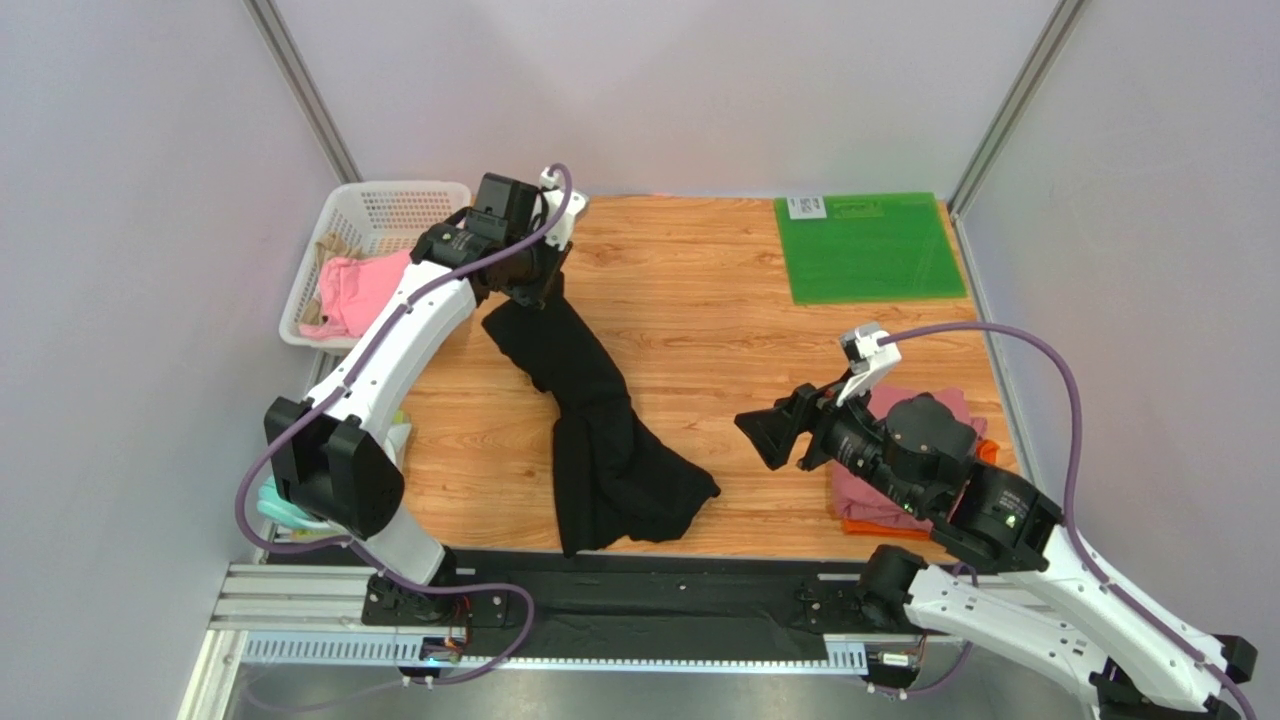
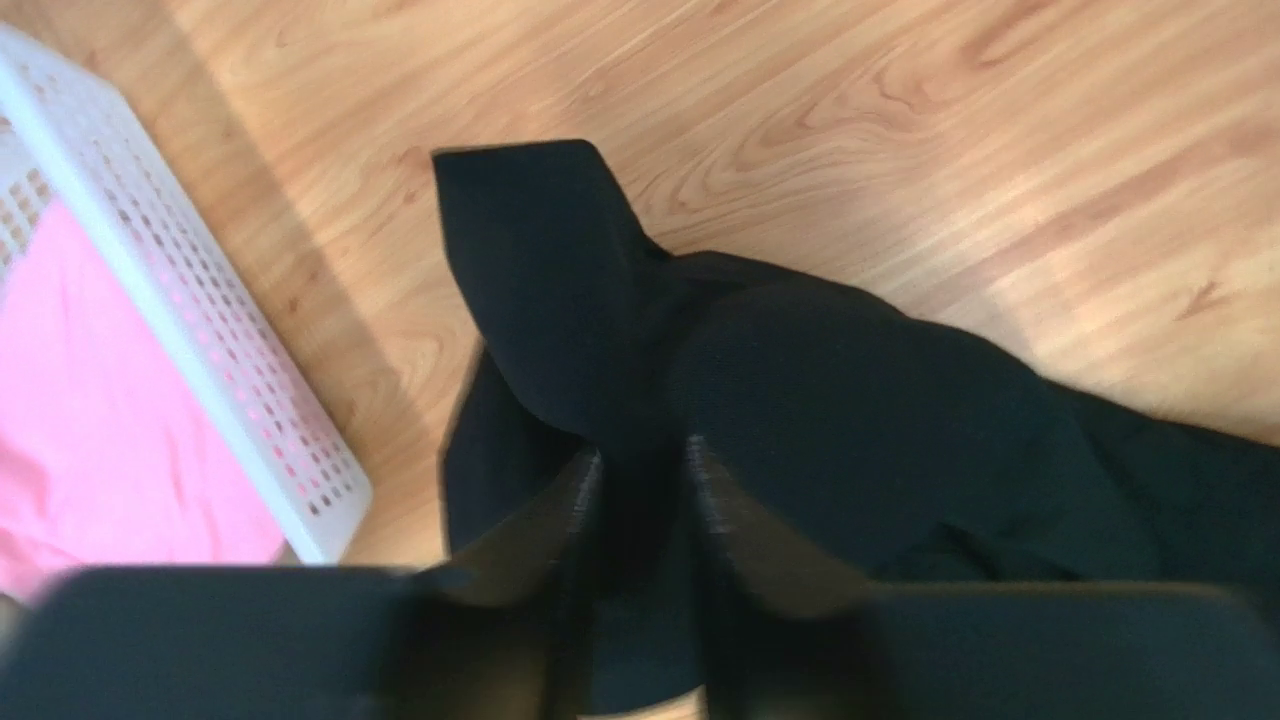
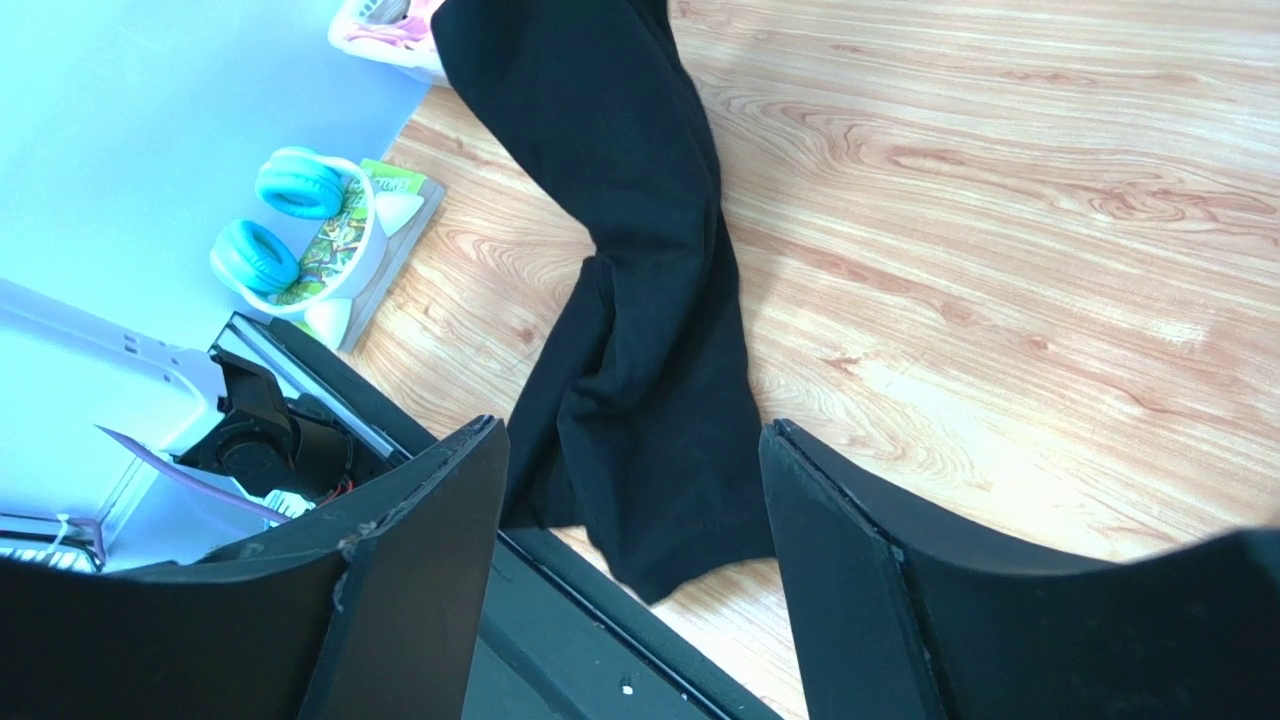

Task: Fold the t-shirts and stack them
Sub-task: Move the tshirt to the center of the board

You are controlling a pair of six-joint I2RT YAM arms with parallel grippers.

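Shirts: one black shirt (image 1: 601, 435), one pink shirt (image 1: 857, 488) atop one orange shirt (image 1: 864, 527).

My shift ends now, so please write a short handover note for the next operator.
Left end effector: opening above the black t-shirt, one end near the basket, rest crumpled on the table.
Right end effector: open, empty.
Done: a pink shirt on an orange one, near right.
Left: fold and stack the black one; another pink garment waits in the basket.
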